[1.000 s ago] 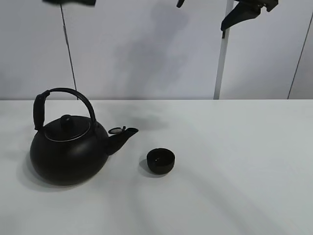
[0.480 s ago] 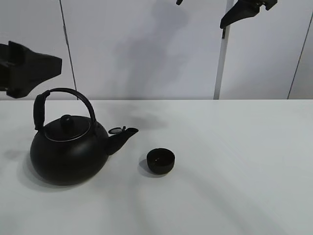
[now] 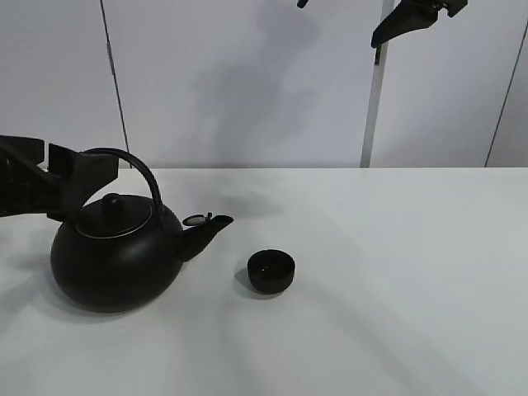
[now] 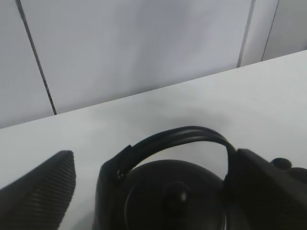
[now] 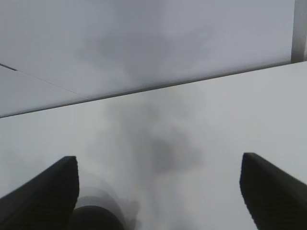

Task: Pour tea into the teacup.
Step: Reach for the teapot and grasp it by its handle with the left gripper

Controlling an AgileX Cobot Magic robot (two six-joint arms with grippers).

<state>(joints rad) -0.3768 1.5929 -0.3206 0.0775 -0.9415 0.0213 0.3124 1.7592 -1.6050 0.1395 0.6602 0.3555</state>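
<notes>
The left gripper (image 4: pixel 153 160) has its jaws spread wide, one to each side of the kettle's (image 3: pixel 115 260) arched handle (image 4: pixel 177 136), with the arch crossing the gap between them. Neither jaw is pinching it. The right gripper (image 5: pixel 158 163) hangs high with its jaws also spread and nothing between them. The teacup (image 3: pixel 271 271) stands on the table (image 3: pixel 396 289), well apart from the left jaws, beyond the spout (image 3: pixel 210 227), and far below the right jaws.

Several things could go wrong.
- The handle sits off-centre in the gap, close to one jaw in the wrist view. That jaw would likely meet it first and shove or twist the kettle, which could swing the spout into the cup.
- The arch is thin and rounded, so a grip taken near its end rather than its top could let the heavy kettle swing or slip.
- The lid (image 3: pixel 111 214) appears only to rest in place. A steep tilt might let it drop.
- The cup is small and low, so a fast pour could overshoot it or knock it aside.

There are one kettle with one lid, one teacup, one table and two grippers.
</notes>
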